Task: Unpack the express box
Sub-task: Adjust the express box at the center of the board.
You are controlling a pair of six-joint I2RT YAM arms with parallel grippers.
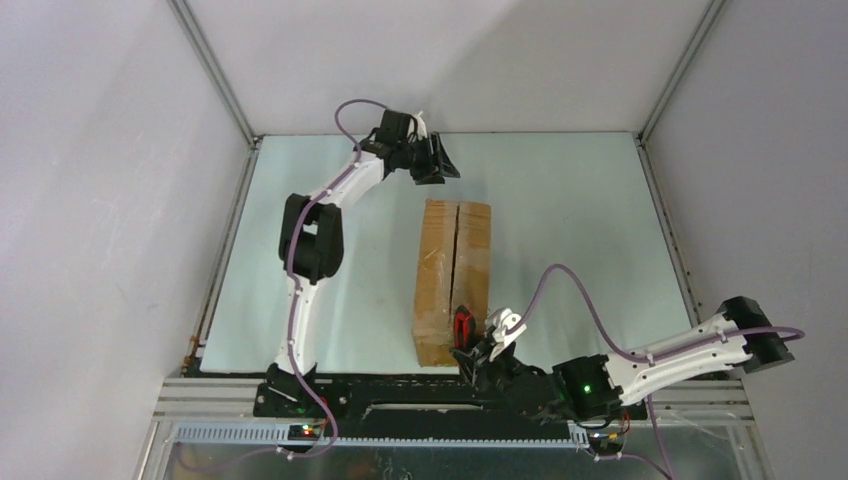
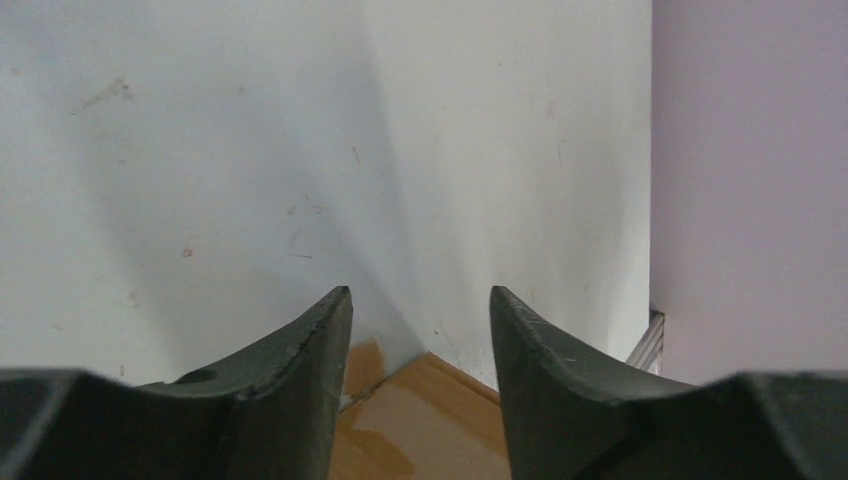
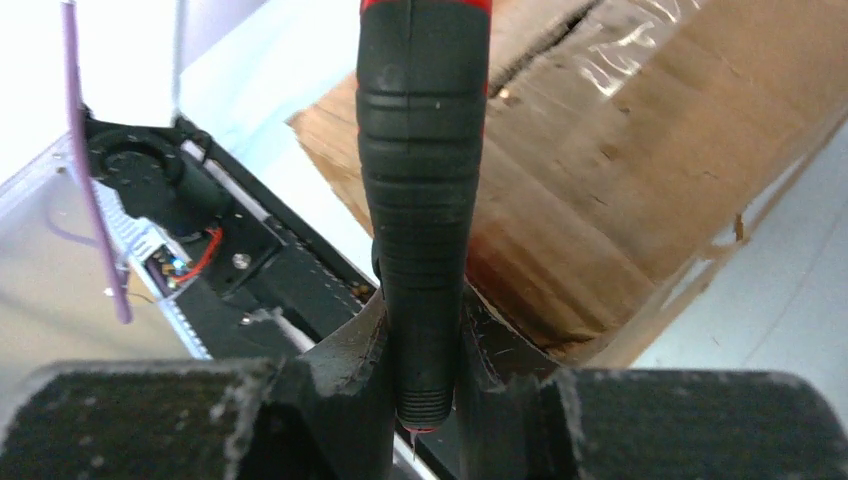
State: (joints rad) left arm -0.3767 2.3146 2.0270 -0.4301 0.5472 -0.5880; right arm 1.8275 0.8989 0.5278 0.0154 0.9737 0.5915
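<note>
The express box (image 1: 452, 280) is an oblong brown carton lying lengthwise in the middle of the table, with a dark seam running down its taped top. My left gripper (image 1: 440, 165) hovers just past the box's far end, open and empty. In the left wrist view its fingers (image 2: 320, 340) stand apart over a corner of the box (image 2: 440, 420). My right gripper (image 1: 472, 350) is at the box's near end, shut on a red-and-black utility knife (image 1: 462, 325). The right wrist view shows the knife handle (image 3: 420, 200) clamped in the right gripper (image 3: 422, 330), with the box (image 3: 620, 170) just behind.
The pale table (image 1: 560, 230) is ringed by grey walls with aluminium rails (image 1: 660, 200). The arm bases and a black mounting bar (image 1: 400, 395) run along the near edge, close to the box's near end. A purple cable (image 1: 580, 300) loops over the right arm.
</note>
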